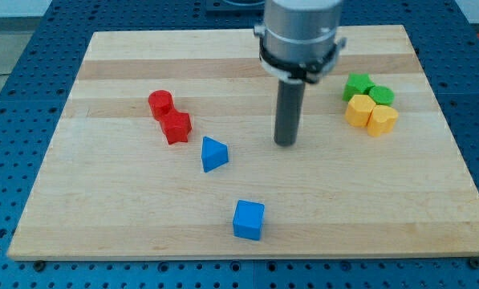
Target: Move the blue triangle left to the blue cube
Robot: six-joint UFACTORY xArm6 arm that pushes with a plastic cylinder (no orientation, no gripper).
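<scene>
The blue triangle (213, 153) lies on the wooden board near its middle, a little to the view's left. The blue cube (248, 219) sits below it and slightly to the view's right, near the board's bottom edge. My tip (286, 144) stands on the board to the right of the blue triangle, about a block's width or more apart from it, and well above the blue cube. It touches no block.
A red cylinder (160, 103) and a red star-shaped block (176, 127) sit together at the view's left. Two green blocks (367, 87) and two yellow blocks (371, 114) cluster at the view's right. The wooden board (103, 209) lies on a blue perforated table.
</scene>
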